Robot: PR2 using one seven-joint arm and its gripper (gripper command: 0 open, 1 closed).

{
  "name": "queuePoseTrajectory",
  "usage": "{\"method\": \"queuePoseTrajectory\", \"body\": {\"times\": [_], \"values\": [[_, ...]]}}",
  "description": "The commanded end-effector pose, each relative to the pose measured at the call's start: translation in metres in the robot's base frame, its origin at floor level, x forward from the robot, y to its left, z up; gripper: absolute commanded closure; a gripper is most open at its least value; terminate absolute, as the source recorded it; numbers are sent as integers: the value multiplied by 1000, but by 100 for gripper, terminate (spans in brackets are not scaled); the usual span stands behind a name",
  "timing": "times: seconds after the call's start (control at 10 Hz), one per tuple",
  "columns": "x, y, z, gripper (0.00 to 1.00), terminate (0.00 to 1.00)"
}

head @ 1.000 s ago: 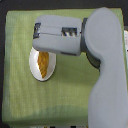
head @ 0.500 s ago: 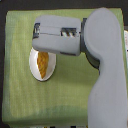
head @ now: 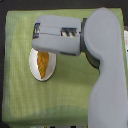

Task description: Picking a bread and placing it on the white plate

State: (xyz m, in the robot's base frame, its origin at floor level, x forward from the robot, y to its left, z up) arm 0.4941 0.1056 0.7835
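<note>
The white plate [head: 34, 64] lies on the green cloth, left of the middle in the exterior view. The bread [head: 44, 63], golden-orange and ridged, rests lengthwise on the plate, reaching nearly to the plate's near rim. My gripper [head: 38, 35] is the grey block hanging just above the plate's far part, and it hides the top end of both the bread and the plate. Its fingers do not show clearly, so I cannot tell whether they are open, shut, or touching the bread.
The green cloth [head: 20, 95] covers the whole table top. My thick grey arm [head: 105, 75] runs down the exterior view's right side and hides that part of the table. A dark band lies beyond the table's far edge.
Nothing has clearly changed. The bread stays on the plate and the gripper stays over the plate's far part.
</note>
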Motion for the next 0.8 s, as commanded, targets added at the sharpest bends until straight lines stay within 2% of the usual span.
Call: {"method": "queuePoseTrajectory", "body": {"times": [0.0,0.4,0.7], "values": [[0,4,6,0,0],[2,0,16,0,0],[8,-7,52,0,0]]}}
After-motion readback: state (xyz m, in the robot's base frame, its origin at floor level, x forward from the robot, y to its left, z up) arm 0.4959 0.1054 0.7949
